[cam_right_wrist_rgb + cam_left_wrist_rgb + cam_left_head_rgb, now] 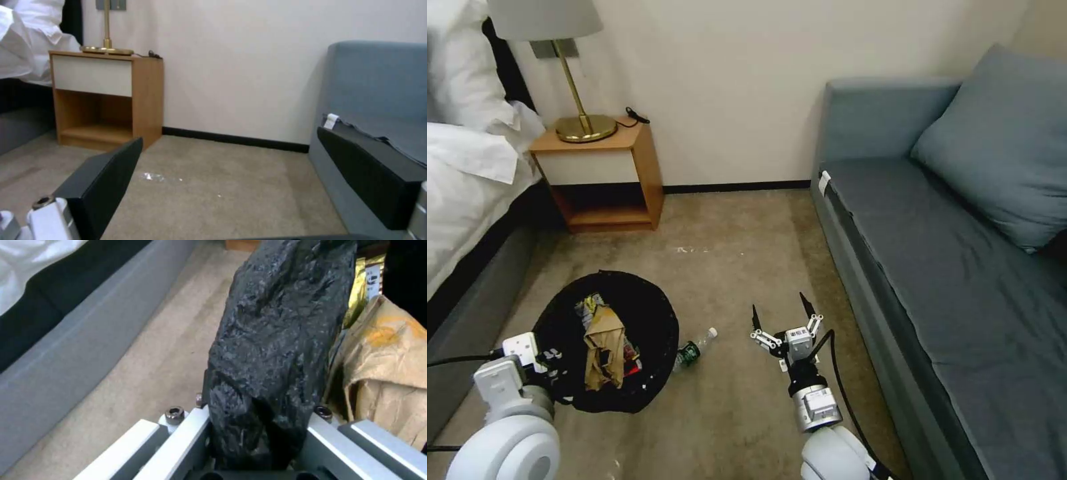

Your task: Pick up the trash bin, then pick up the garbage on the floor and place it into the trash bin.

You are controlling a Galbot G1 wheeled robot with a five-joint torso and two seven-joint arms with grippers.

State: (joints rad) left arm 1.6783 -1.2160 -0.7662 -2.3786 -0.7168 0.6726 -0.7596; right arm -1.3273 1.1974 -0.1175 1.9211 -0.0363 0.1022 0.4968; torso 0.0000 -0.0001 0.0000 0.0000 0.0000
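Two grippers sit low in my head view. My left gripper (pixel 550 363) is clenched on the near rim of the trash bin (pixel 647 313), and in the left wrist view I see the crinkly black bag-covered rim (pixel 271 350) pinched between the two pale finger plates. The bin is at the lower left of the carpet (pixel 734 233), between the bed (pixel 460 180) and the sofa (pixel 960 267), its mouth turned up toward my head camera.

Inside the bin I see crumpled tan-brown paper (pixel 604 343) on top, a yellow-silver wrapper (pixel 589 307) poking out behind it, and a sliver of red (pixel 632 365) under the paper's right edge. The left wrist view shows the tan paper (pixel 387 373) just beside the clamped rim, with the yellow wrapper (pixel 362 290) behind it.

One piece of garbage lies on the floor: the small clear bottle (pixel 694 349) with a green label and white cap, on its side just beside the bin's right rim, cap pointing away from the bin.

My right gripper (pixel 782 313) hangs over bare carpet to the right of the bottle, near the sofa's front edge, with its black fingers (pixel 807 304) spread wide and nothing between them. From the right wrist view both finger pads (pixel 106 176) frame the carpet, with the wooden nightstand (pixel 106 100) and wall beyond.
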